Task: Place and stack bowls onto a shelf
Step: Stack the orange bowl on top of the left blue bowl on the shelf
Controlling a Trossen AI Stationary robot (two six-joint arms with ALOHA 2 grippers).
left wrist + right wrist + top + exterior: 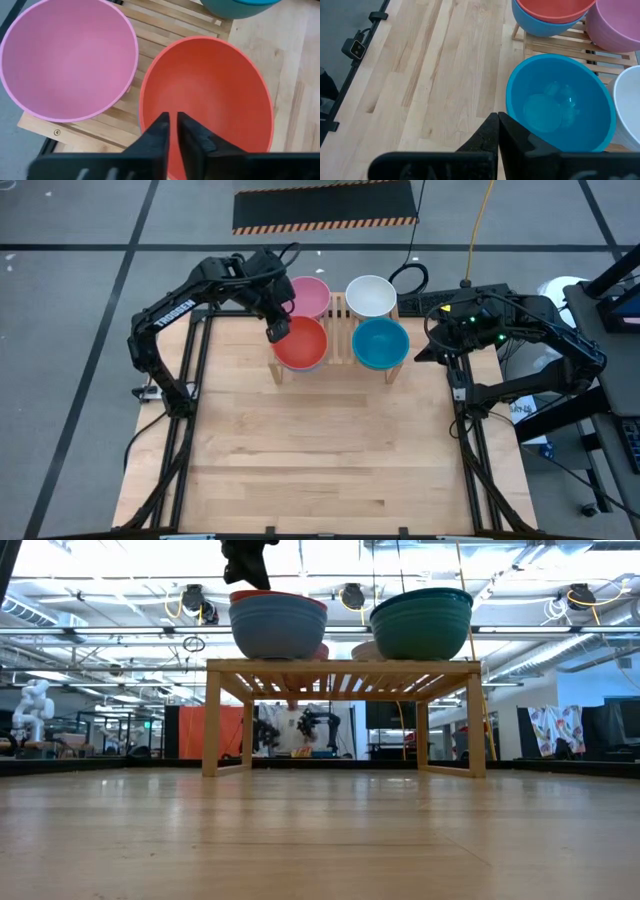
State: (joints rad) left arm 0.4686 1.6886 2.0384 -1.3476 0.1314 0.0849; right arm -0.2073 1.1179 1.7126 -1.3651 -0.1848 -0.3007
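Observation:
The shelf (342, 330) stands at the table's far middle. On it sit the pink bowl (310, 295) far left and the white bowl (371, 295) far right. The red bowl (302, 345) is near left, nested in the blue bowl (278, 628). The teal-blue bowl (381, 345) is near right. Whether a green bowl lies under the teal-blue one I cannot tell. My left gripper (172, 122) hovers just over the red bowl's far-left rim, with its fingers a narrow gap apart and nothing between them. My right gripper (497, 120) is shut and waits right of the shelf.
The wooden tabletop (320, 450) spreads out on the near side of the shelf, with nothing standing on it. Black frame rails (185, 430) run along its left and right edges. Cables and floor lie beyond the far edge.

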